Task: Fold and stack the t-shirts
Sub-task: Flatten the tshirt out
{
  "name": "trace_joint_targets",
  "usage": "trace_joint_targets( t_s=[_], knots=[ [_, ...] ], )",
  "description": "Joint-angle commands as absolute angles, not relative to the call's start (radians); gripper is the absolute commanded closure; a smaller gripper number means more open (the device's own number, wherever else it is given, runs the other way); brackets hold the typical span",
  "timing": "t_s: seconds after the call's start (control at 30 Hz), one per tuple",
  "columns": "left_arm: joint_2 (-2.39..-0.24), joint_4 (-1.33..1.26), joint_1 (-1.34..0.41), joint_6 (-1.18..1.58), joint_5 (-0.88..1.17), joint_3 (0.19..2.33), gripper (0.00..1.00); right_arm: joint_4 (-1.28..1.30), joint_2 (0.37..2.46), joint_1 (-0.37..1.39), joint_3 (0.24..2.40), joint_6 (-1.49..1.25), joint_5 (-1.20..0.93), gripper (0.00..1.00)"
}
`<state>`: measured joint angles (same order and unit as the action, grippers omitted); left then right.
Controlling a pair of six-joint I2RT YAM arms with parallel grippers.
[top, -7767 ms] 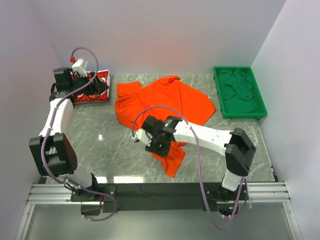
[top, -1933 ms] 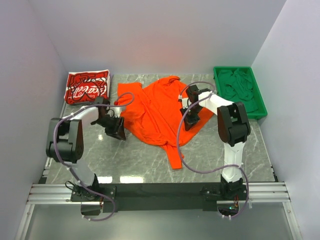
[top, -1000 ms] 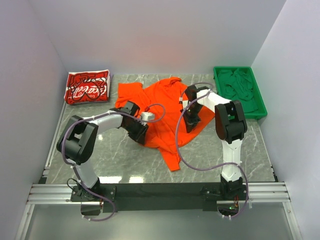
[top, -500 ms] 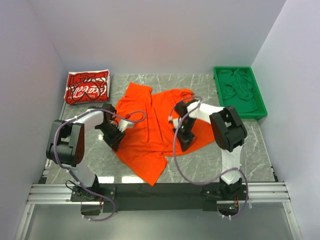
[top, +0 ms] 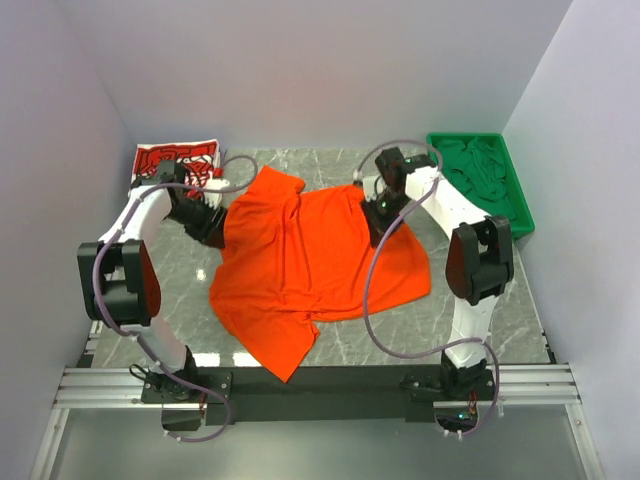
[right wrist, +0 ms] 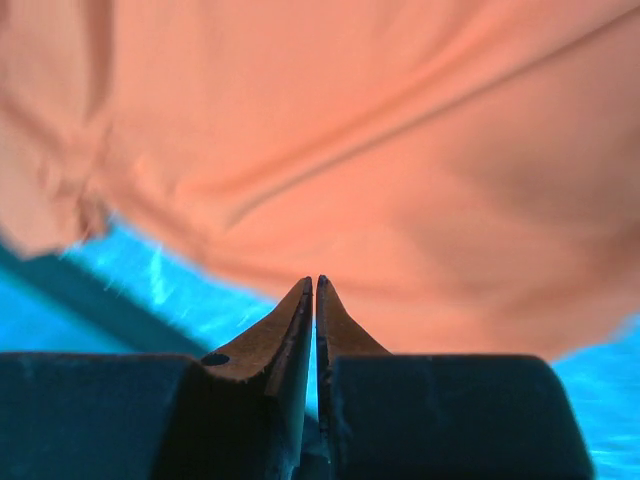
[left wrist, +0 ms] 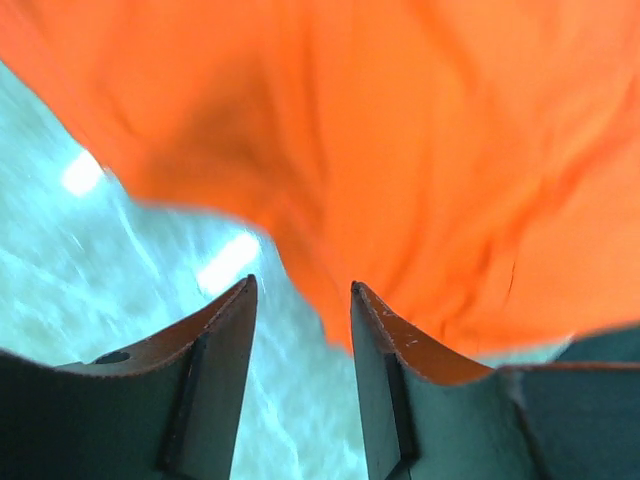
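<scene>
Lying spread flat mid-counter (top: pixel 180 300): orange t-shirt (top: pixel 310 270), unfolded. Red t-shirt (top: pixel 175 160): apparently folded, far-left corner. Left gripper (left wrist: pixel 302 285) parted, empty; right gripper (right wrist: pixel 315 282) pinched closed. Folding and stacking outstanding.

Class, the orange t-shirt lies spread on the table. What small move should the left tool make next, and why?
Probably lower the left tool towards the left edge of the orange t-shirt: its jaws stand apart, empty, beside that edge, and the shirt is not yet folded.
</scene>
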<state>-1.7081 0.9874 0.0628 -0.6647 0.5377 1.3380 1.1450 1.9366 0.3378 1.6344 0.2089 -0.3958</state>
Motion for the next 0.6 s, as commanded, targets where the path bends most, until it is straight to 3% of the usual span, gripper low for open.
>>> trace_joint_targets(
  t_s=[0.0, 0.23, 0.57],
  knots=[
    [-1.778, 0.829, 0.048, -0.435, 0.623, 1.396, 0.52, 1.118, 2.014, 0.336, 1.735, 0.250, -0.266, 0.89],
    [-1.905, 0.603, 0.026, -0.216, 0.578, 1.445, 0.55, 0.925, 2.135, 0.304, 1.876, 0.192, -0.150, 0.92],
    [-2.023, 0.568, 0.008, -0.112, 0.515, 1.561, 0.55, 0.821, 2.365, 0.304, 2.144, 0.132, -0.071, 0.98]
  ],
)
